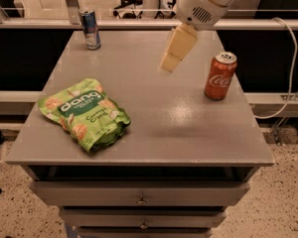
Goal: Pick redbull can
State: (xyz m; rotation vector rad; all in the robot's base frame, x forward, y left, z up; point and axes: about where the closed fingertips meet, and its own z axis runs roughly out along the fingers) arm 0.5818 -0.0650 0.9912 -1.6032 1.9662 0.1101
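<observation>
The redbull can (91, 29) is slim, blue and silver, and stands upright at the far left corner of the grey table (154, 108). My gripper (175, 50) hangs from the white arm over the far middle of the table. It is well to the right of the redbull can and apart from it. It holds nothing that I can see.
A red Coca-Cola can (220, 76) stands upright near the table's right edge. A green snack bag (84, 113) lies at the front left. A white cable (288, 78) hangs off to the right. Drawers sit under the tabletop.
</observation>
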